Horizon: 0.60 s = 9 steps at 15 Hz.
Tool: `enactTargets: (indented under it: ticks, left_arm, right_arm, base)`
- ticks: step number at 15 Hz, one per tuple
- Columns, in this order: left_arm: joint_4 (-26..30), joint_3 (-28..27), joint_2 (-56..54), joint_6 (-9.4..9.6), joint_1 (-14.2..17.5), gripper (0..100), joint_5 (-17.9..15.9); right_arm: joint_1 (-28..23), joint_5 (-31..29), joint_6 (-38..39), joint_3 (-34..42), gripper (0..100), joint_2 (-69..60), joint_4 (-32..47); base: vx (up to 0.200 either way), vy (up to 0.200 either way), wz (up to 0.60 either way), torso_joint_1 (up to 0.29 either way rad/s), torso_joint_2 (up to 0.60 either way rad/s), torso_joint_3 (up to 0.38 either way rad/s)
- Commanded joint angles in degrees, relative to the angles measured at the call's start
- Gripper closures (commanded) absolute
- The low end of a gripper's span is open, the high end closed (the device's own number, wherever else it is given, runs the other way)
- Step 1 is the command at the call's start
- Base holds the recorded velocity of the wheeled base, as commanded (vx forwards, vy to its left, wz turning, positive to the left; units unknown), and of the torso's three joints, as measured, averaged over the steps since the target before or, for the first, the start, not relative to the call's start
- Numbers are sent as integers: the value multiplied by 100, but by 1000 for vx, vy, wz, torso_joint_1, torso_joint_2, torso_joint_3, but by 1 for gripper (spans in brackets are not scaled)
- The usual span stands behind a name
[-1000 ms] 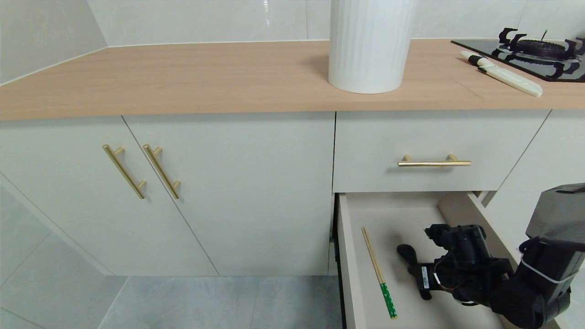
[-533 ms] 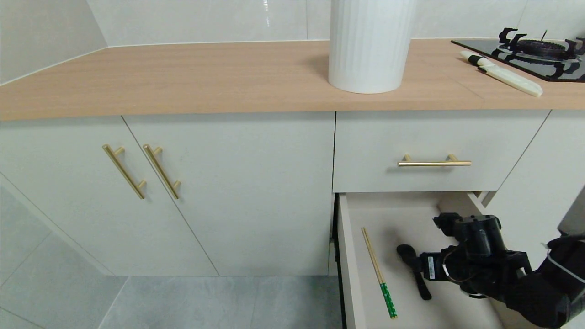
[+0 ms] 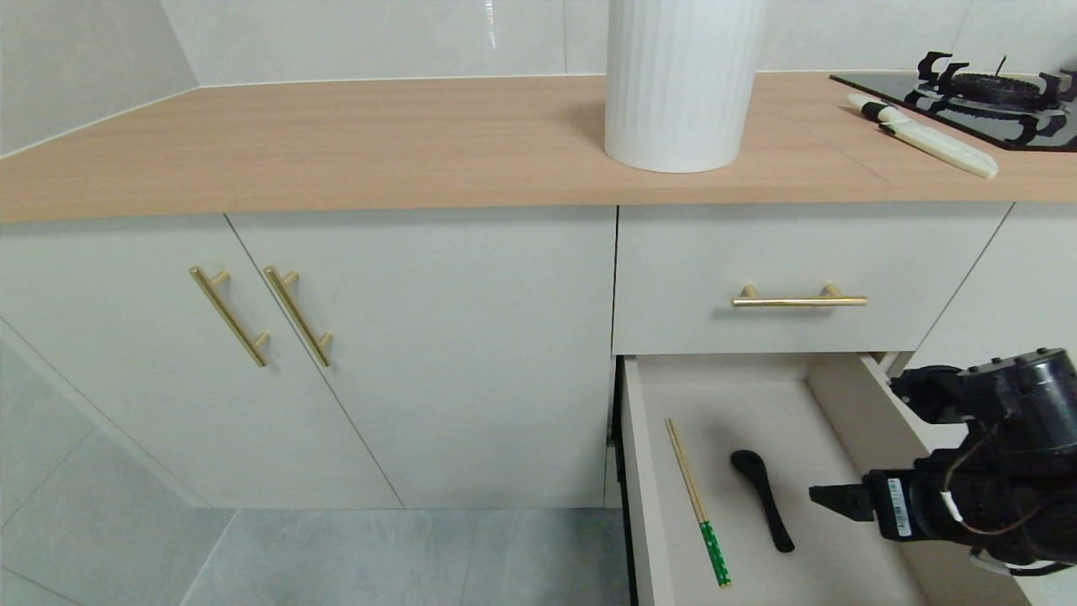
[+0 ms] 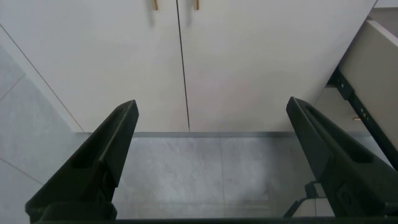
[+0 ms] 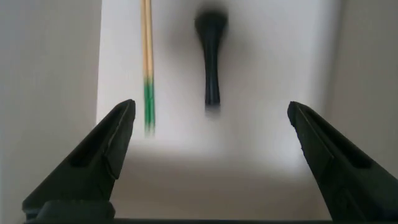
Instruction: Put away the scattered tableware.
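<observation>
Lying flat in the open drawer point(image 3: 644, 471) just beside the chopsticks point(image 3: 697, 513), black spoon point(image 3: 761, 497) looks light, stiff, probably slick, best pinched mid-handle across its narrow width; right claw point(image 5: 209, 109) hangs above, spread wide and empty, left claw point(image 4: 211, 104) likewise open

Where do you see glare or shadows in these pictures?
Head view: a bright glare streak on the wall tile; the white container throws a soft shadow to its left on the countertop. Right wrist view: a faint shadow rings the bowl of the black spoon in the drawer.
</observation>
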<state>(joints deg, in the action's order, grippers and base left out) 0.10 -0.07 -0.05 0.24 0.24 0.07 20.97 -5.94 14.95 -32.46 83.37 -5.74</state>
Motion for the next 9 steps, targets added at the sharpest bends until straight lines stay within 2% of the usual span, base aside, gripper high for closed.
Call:
enactTargets:
  ticks: [1, 4, 5, 7, 8, 9]
  left_arm:
    - [-1, -1, 5, 2, 2, 0, 1]
    - [-1, 7, 5, 55, 2, 0, -7]
    - [-1, -1, 5, -24, 2, 0, 1]
    - [-1, -1, 5, -51, 2, 0, 1]
    - [-1, -1, 5, -33, 2, 0, 1]
    - [-1, -1, 5, -33, 2, 0, 1]
  right_arm:
    - [92, -13, 70, -296, 0, -1016, 557]
    - [232, -39, 79, -322, 0, -1227, 1014]
    - [320, -136, 70, -322, 0, -1244, 1049]
    - [382, -215, 70, -313, 0, -1244, 1058]
    - [751, -514, 61, -269, 0, -1288, 1066]
    - [839, -523, 61, -269, 0, -1323, 1145]
  base:
    - [0, 0, 0, 0, 0, 0]
    - [0, 0, 0, 0, 0, 0]
    - [0, 0, 0, 0, 0, 0]
    - [0, 0, 0, 0, 0, 0]
    - [0, 0, 0, 0, 0, 0]
    - [0, 0, 0, 0, 0, 0]
